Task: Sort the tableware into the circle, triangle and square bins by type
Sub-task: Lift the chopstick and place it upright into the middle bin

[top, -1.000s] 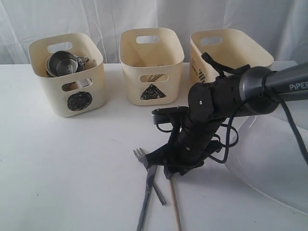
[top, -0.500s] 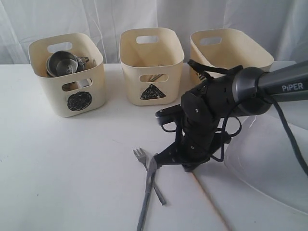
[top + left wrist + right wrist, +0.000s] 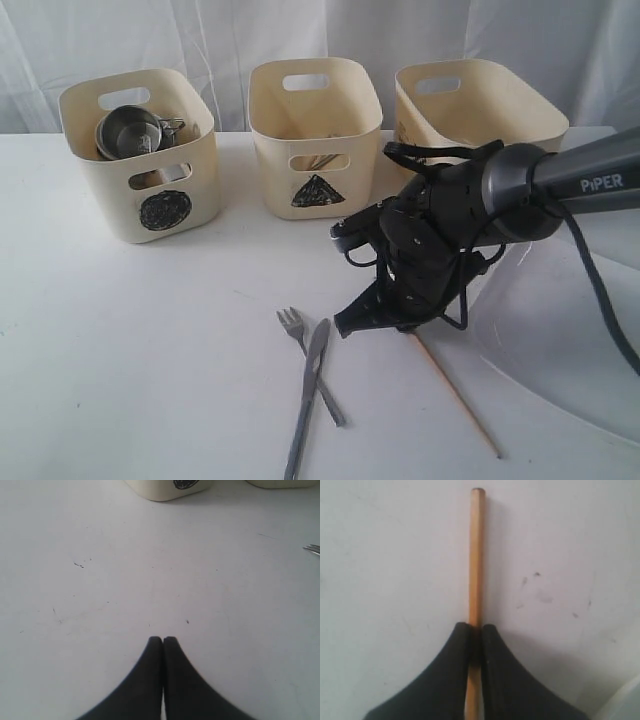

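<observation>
The right pincer [image 3: 476, 628] is clamping one wooden chopstick [image 3: 476, 555] well in from its ends, the rest slanting toward the tabletop [image 3: 150, 330]. Being light, thin and stiff, it is probably liable to swivel. The plate [image 3: 560, 340] is crowding one side, while open room is lying toward the triangle bin [image 3: 275, 150]. The left pincer [image 3: 163, 641] is resting closed and empty.

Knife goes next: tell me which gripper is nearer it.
Right. The right gripper, shut on a chopstick, is right of the knife in the exterior view; the left gripper is outside that view, over table.

Your left hand [image 3: 163, 641] is closed tight over the white bench [image 3: 100, 580]; a fork [image 3: 313, 549] peeks in.
</observation>
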